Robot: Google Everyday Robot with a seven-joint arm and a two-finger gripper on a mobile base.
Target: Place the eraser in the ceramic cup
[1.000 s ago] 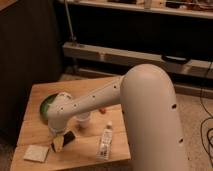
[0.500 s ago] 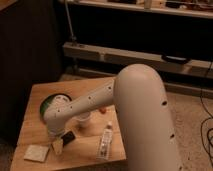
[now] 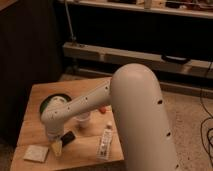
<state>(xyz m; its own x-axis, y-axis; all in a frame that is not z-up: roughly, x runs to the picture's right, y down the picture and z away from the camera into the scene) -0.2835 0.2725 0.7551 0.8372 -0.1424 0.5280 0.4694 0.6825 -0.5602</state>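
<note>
Camera view: pincer (image 3: 57, 138) low over tabletop (image 3: 42, 92), right at eraser (image 3: 62, 143); grip state cannot be told. Ceramic cup (image 3: 82, 120) upright just beside, near green bowl (image 3: 50, 102).

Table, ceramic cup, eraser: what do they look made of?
Table: probably wood, going by its warm tan colour and dull, unglossy top. Ceramic cup: plain white and smooth, likely glazed ceramic, though plastic can't be ruled out. Eraser: black, matte, probably rubber. The claw is at the eraser, front-left of the cup.
</note>
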